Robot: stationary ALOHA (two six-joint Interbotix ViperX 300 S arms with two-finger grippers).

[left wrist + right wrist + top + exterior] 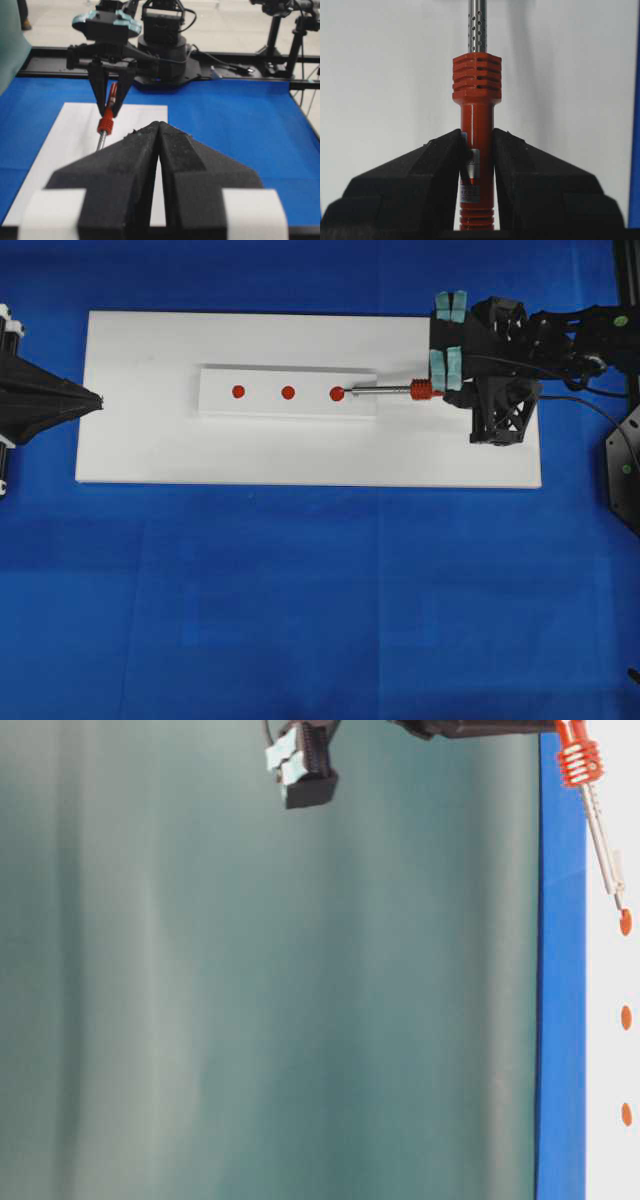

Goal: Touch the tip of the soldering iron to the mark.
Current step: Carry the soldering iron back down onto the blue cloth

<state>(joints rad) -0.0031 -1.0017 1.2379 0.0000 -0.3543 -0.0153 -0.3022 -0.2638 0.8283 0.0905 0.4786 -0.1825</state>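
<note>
Iron tip at the nearest red mark, and I can't confirm contact from here.

My worry is pressing too far: the soldering iron [390,392] is clamped only at its handle, so a push down could pivot it in the right pincer [477,150] or skid the tip off the mark [337,394] on the white strip [288,392]. The right pincer is clenched on the red handle; the left pincer [159,150] sits shut and empty, well apart, at the far end of the white board [150,440].
</note>
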